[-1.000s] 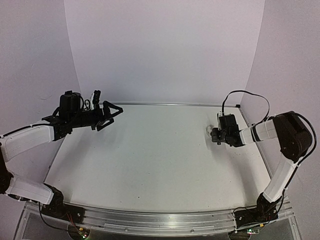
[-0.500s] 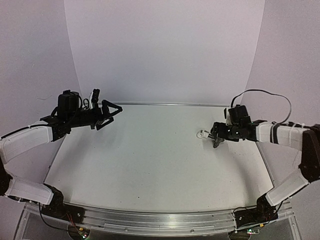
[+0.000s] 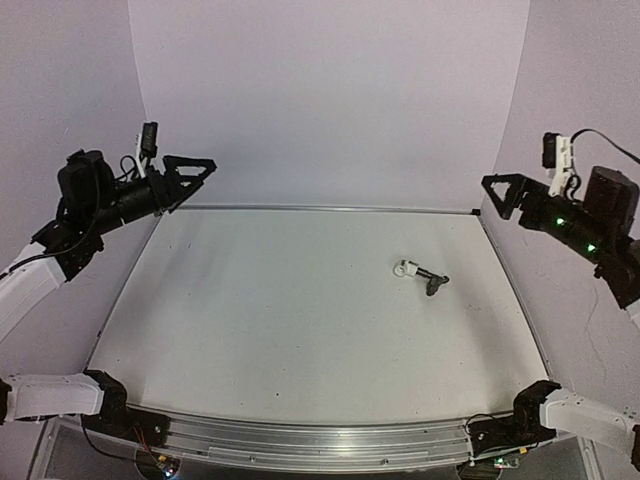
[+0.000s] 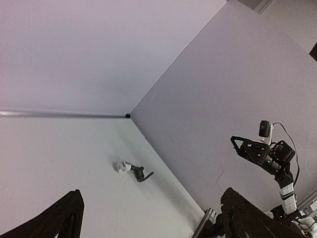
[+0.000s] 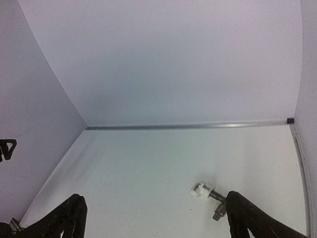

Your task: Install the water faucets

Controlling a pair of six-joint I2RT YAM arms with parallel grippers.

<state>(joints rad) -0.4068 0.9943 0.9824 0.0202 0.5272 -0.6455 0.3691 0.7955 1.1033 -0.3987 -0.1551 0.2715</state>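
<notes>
From the wrist cameras I saw only the finger ends of the left tool and the right tool; the bottom edge cut off the rest. The tap lay away from the right tool, its image meeting the finger in the right wrist view, possibly partly covered. From above it was too small to tell whether the fitting was seated on it.

No readable text, labels or numbers anywhere.
</notes>
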